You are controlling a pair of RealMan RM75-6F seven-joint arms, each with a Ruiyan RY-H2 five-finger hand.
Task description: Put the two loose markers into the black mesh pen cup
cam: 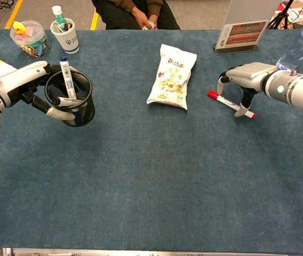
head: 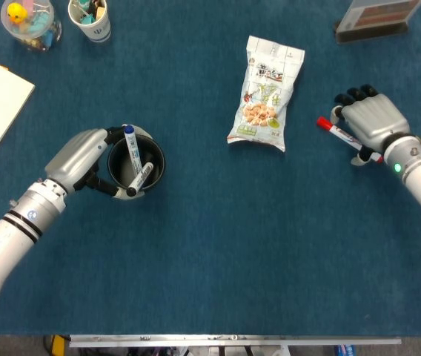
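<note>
Left hand (cam: 21, 85) grips black mesh pen cup (cam: 71, 101), blue marker (cam: 66, 77) standing inside. Right hand (cam: 245, 80) arches, fingers curled, over red marker (cam: 227, 103) on table (cam: 157, 176); hold unclear.

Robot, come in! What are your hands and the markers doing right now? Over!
Left hand holds the black mesh pen cup, blue marker inside. Right hand arched over the red marker, not lifted. Snack bag between them.

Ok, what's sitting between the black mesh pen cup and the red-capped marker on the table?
A snack bag lies between the black mesh pen cup and the red-capped marker, nearer the marker; otherwise it's bare blue tabletop. The head view shows this best.
</note>
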